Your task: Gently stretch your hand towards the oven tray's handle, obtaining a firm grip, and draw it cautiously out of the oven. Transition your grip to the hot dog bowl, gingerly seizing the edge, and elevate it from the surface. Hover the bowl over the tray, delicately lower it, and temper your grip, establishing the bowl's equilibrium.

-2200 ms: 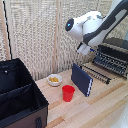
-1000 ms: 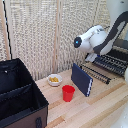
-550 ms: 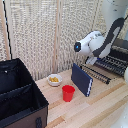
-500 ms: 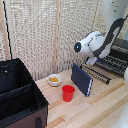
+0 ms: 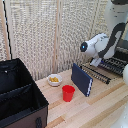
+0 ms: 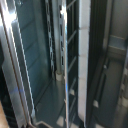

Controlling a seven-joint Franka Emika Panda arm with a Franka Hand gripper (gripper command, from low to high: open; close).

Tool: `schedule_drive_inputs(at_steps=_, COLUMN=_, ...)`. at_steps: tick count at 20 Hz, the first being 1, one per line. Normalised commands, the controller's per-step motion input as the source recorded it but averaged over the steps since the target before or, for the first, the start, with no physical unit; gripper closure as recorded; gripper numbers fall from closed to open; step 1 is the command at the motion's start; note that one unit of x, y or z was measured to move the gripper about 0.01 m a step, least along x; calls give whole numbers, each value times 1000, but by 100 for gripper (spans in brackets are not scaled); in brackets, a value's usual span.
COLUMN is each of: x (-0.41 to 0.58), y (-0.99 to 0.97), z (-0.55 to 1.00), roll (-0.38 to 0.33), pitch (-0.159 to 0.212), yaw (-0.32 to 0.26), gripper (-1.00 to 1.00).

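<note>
The gripper [image 5: 96, 63] of the white robot arm [image 5: 102, 44] is lowered at the near end of the oven tray [image 5: 100, 71], a dark wire rack jutting from the oven [image 5: 120, 56] at the exterior view's right edge. Whether the gripper is wide, narrow or closed on the handle cannot be told; the wrist view shows only blurred dark bars [image 6: 64, 60] very close. 1 dark blue book [image 5: 81, 79] stands upright just beside the tray. Left of it on the wooden table [image 5: 100, 107] sit 1 red cup [image 5: 68, 93] and, farther back, the hot dog bowl [image 5: 54, 79], untouched, awaiting its turn. A black fabric bin [image 5: 20, 97] fills the near left.
</note>
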Motion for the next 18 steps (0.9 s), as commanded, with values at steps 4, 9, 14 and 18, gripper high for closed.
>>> schedule_drive_inputs(at_steps=4, x=149, y=-352, z=0, roll=53, pitch=27, yaw=-3, gripper=-100)
schedule_drive_inputs(at_steps=9, x=77, y=-44, z=-47, roll=-12, pitch=8, yaw=-11, gripper=100)
schedule_drive_inputs(at_steps=14, x=7, y=6, z=-54, roll=-55, pitch=0, yaw=-32, gripper=100)
schedule_drive_inputs(at_steps=18, x=0, y=11, z=-18, roll=-53, pitch=0, yaw=-72, gripper=100)
